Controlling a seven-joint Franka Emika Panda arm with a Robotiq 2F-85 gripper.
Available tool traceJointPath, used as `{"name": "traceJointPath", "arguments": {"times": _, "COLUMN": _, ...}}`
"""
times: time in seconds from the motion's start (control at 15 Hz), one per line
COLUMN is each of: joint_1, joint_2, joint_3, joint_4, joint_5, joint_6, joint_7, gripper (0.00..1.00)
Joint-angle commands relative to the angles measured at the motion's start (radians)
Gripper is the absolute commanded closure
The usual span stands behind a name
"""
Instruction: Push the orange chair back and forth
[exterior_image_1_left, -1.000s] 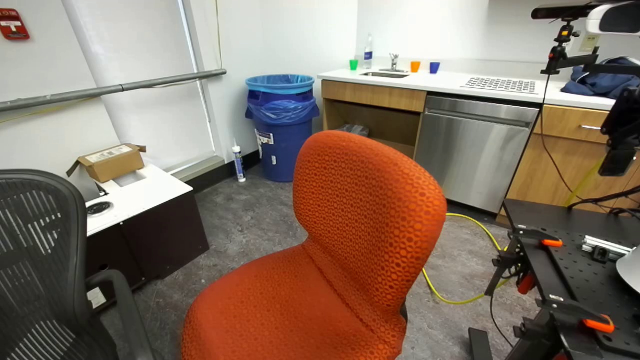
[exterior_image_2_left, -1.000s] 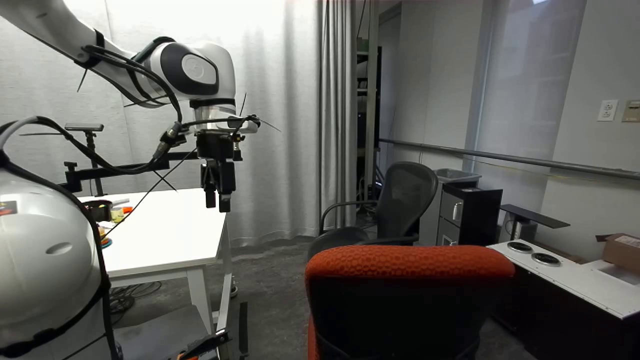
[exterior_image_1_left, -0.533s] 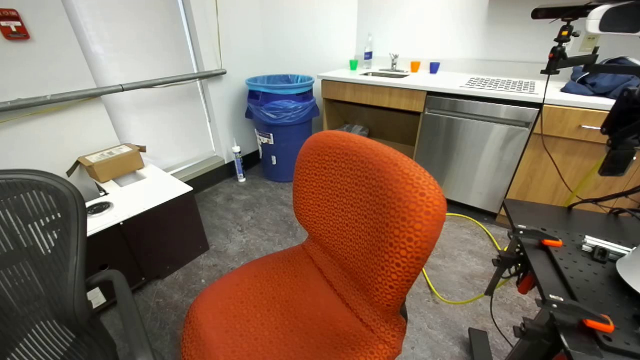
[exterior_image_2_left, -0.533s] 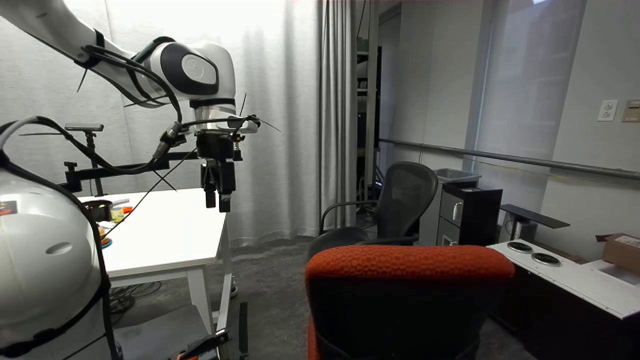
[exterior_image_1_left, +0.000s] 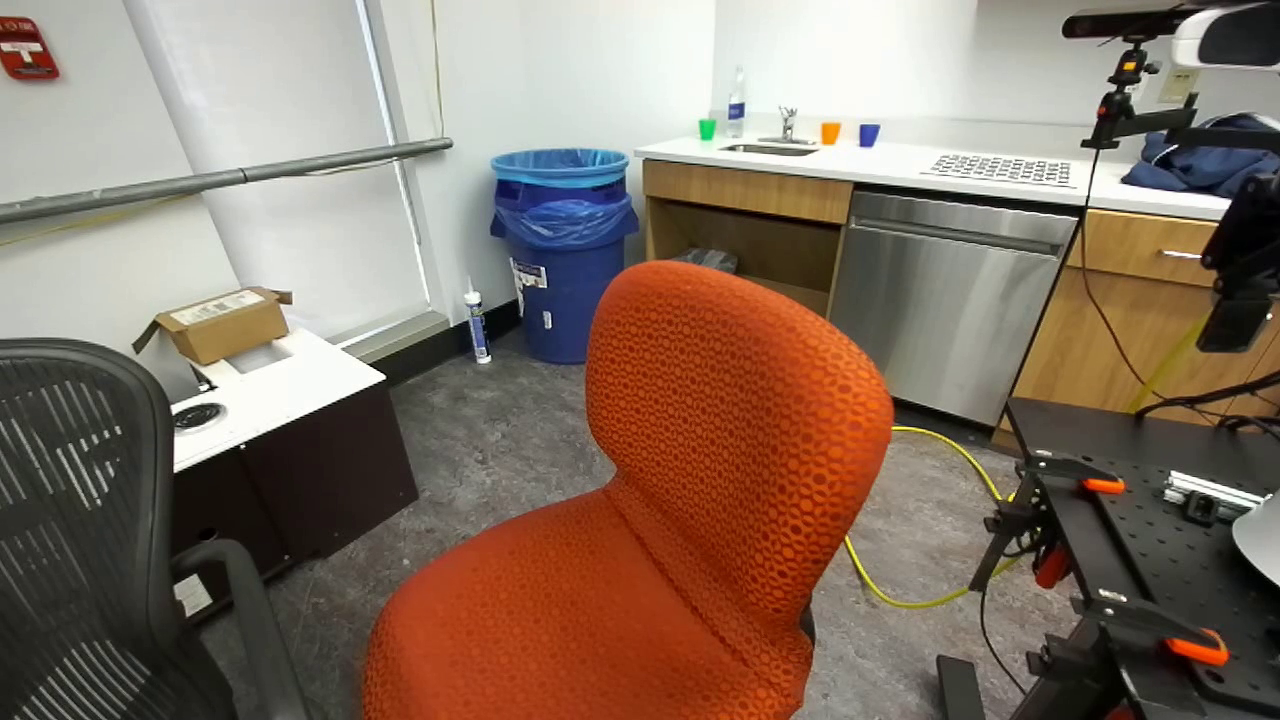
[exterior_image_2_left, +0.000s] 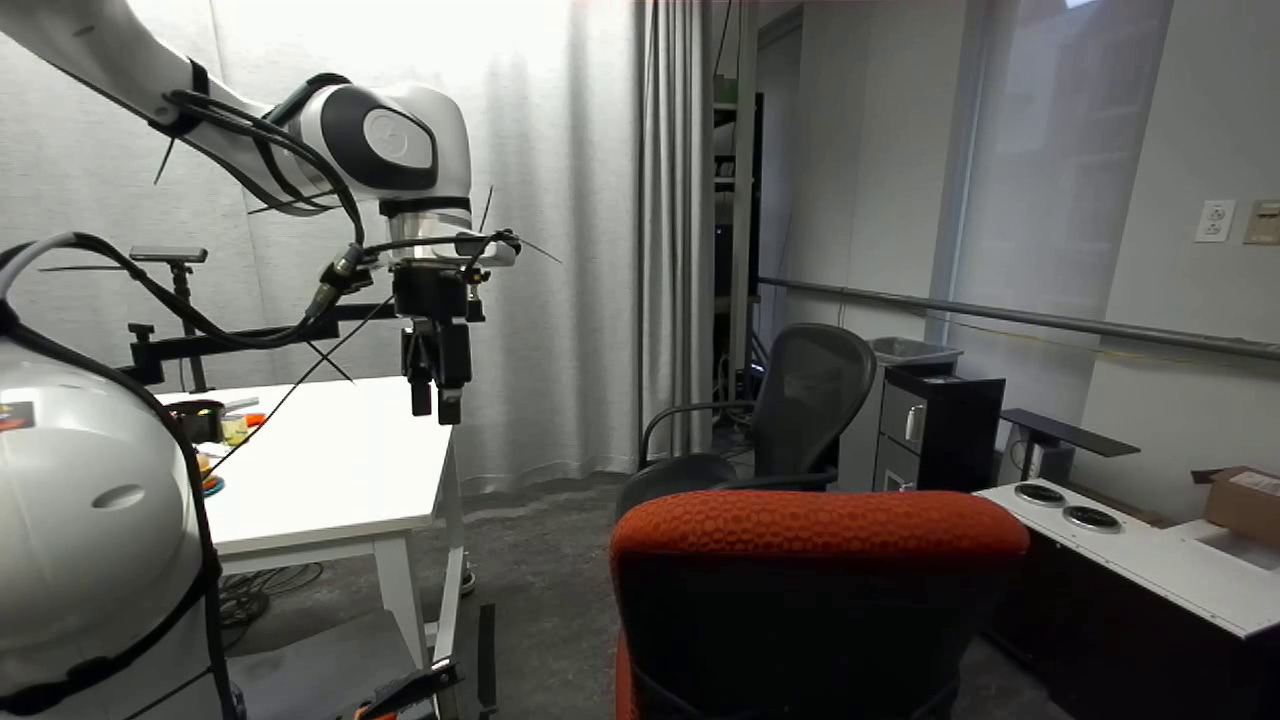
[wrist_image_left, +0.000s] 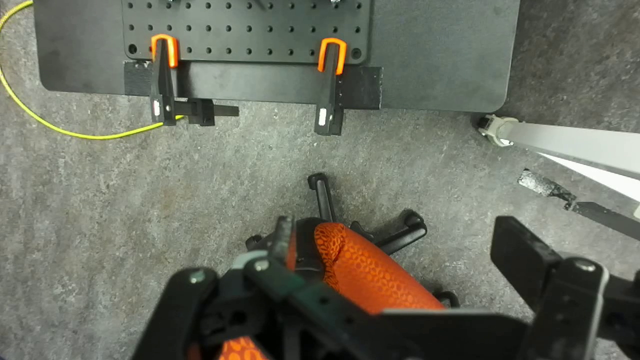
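Several legs (wrist_image_left: 325, 200) of the orange chair (wrist_image_left: 382, 272) show only in the wrist view, lower centre; the claw (wrist_image_left: 400, 239) is spread.

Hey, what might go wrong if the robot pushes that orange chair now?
The orange chair may swivel on its legged base rather than slide if the gripper pushes off-centre. It could bump the nearby black mesh chair. The base might also snag the yellow cable lying on the floor.

No legible text anywhere
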Motion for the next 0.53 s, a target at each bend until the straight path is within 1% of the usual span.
{"name": "traceJointPath", "arguments": {"times": 0.0, "joint_1": 0.014, "joint_2": 0.004, "joint_3": -0.013, "joint_4": 0.002, "joint_5": -0.008, "joint_6": -0.002, "joint_7": 0.007, "gripper": 0.0}}
{"name": "traceJointPath", "arguments": {"times": 0.27, "joint_1": 0.013, "joint_2": 0.007, "joint_3": -0.017, "joint_4": 0.001, "joint_5": -0.005, "joint_6": 0.008, "joint_7": 0.004, "gripper": 0.0}}
{"name": "traceJointPath", "arguments": {"times": 0.47, "joint_1": -0.004, "joint_2": 0.04, "joint_3": -0.018, "joint_4": 0.011, "joint_5": -0.032, "joint_6": 0.021, "joint_7": 0.003, "gripper": 0.0}}
